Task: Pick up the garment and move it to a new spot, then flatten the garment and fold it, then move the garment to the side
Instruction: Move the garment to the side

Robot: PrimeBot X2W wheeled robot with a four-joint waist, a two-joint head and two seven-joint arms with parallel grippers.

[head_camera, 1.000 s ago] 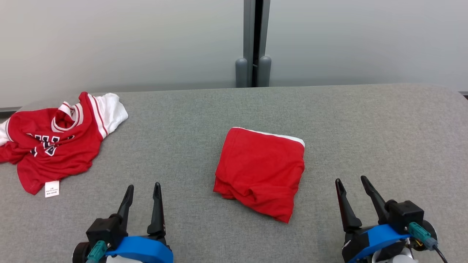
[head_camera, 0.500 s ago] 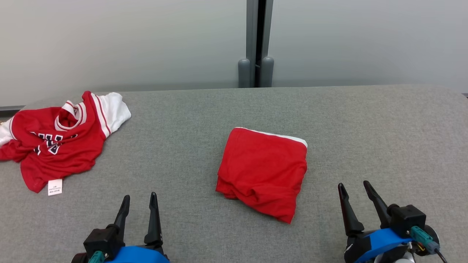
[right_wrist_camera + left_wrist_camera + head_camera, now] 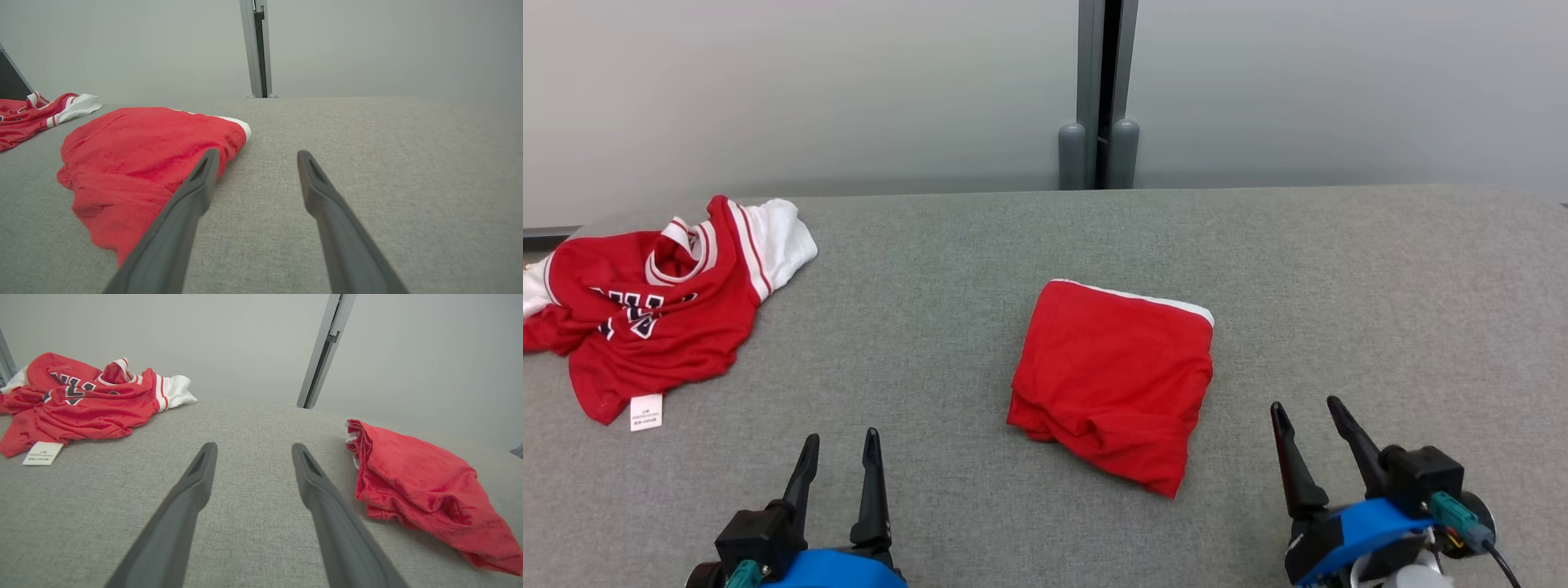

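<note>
A red garment (image 3: 1115,384) with a white edge lies folded into a rough square in the middle of the grey table (image 3: 1380,286); it also shows in the left wrist view (image 3: 412,477) and the right wrist view (image 3: 143,159). A crumpled red and white jersey (image 3: 645,310) (image 3: 81,404) (image 3: 36,112) lies at the far left. My left gripper (image 3: 841,438) (image 3: 254,446) is open over bare table, left of the folded garment. My right gripper (image 3: 1304,406) (image 3: 258,152) is open just right of it, touching nothing.
A pale wall with a grey metal post (image 3: 1098,90) stands behind the table's far edge. A white label (image 3: 645,411) sticks out from the jersey's near hem. Bare grey cloth stretches to the right of the folded garment.
The whole head picture has shifted slightly, so the camera moved. My left gripper has drawn back a little toward the near edge. Both garments lie as before.
</note>
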